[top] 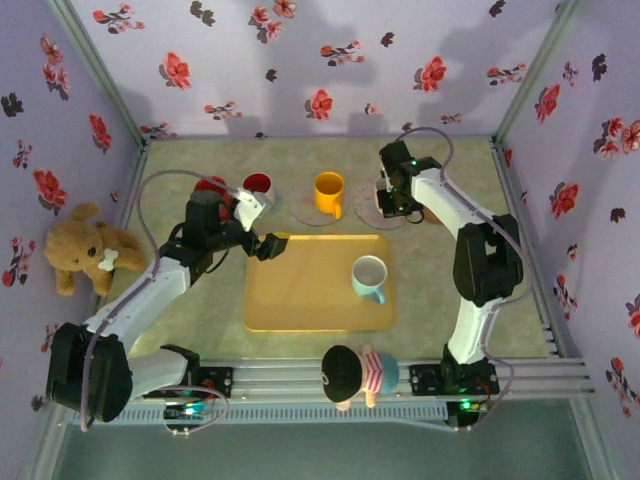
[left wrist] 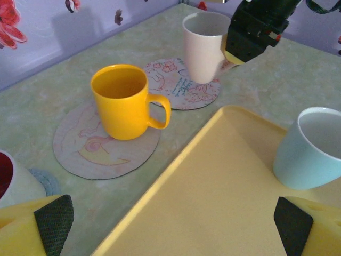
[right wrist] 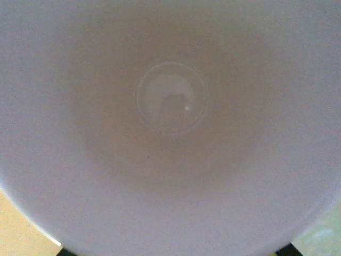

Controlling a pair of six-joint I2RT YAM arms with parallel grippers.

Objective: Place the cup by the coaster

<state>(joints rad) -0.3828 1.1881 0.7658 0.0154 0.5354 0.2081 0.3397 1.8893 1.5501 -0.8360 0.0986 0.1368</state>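
Left arm (top: 145,295) and right arm (top: 445,200): white links, black joints, grey cables. Left gripper (left wrist: 173,226): yellow fingers (left wrist: 16,229), black pads (left wrist: 53,224).

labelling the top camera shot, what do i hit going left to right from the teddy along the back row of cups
teddy bear → red cup → yellow mug on its coaster → right gripper holding the white cup over the second coaster
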